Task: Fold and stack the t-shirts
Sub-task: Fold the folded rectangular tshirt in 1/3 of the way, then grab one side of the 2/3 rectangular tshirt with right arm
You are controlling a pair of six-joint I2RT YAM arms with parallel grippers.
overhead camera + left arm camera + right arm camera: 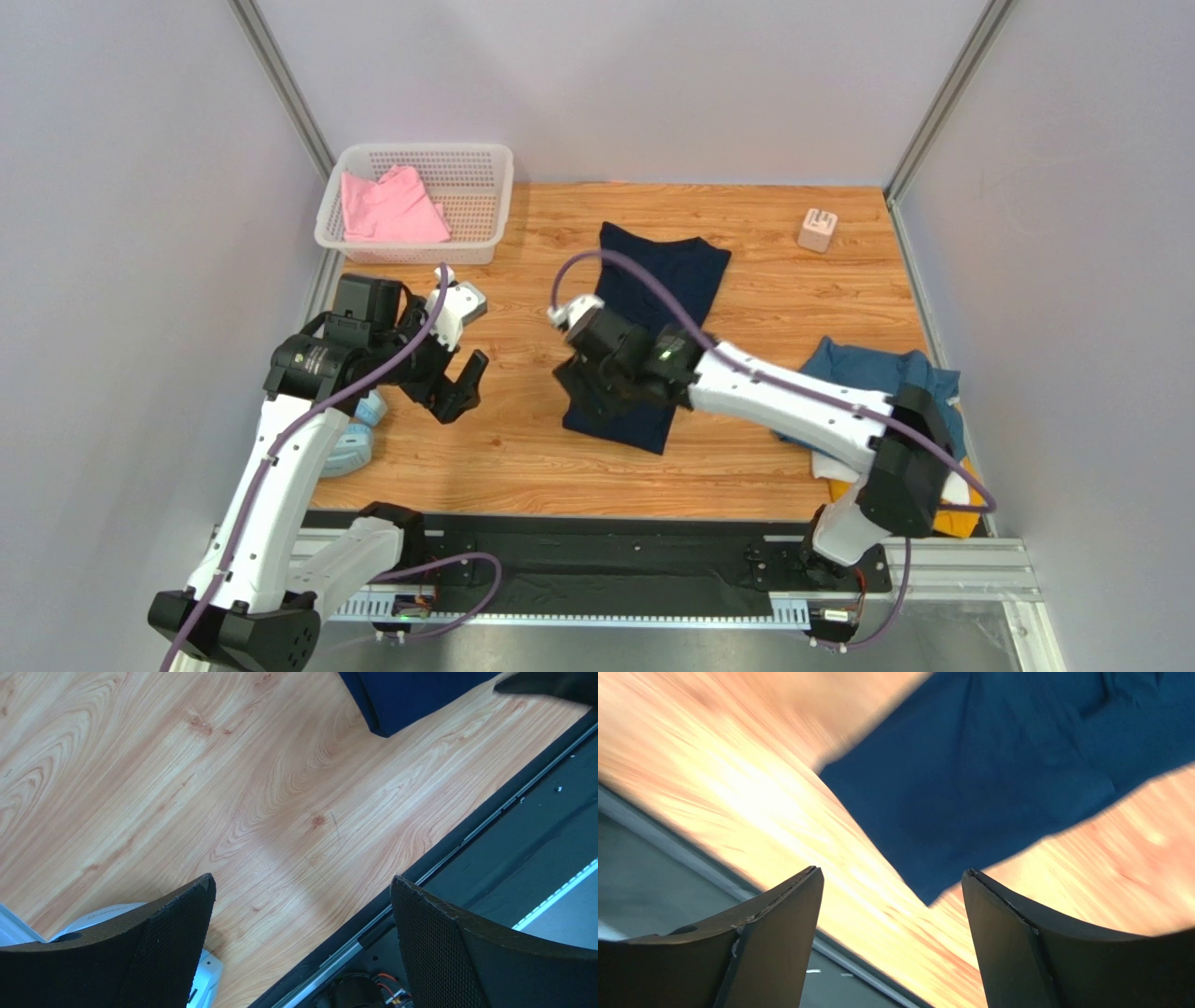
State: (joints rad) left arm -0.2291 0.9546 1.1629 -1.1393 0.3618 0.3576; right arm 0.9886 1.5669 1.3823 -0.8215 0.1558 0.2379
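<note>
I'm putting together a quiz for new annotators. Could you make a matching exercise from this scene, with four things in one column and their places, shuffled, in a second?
Things
1. pink t-shirt
2. navy t-shirt
3. teal t-shirt
4. small beige block

Places
A. far right corner of the table
B. inside the white basket
C. laid out at the middle of the table
D. bunched at the table's right edge

Pairs: 1-B, 2-C, 3-D, 4-A
</note>
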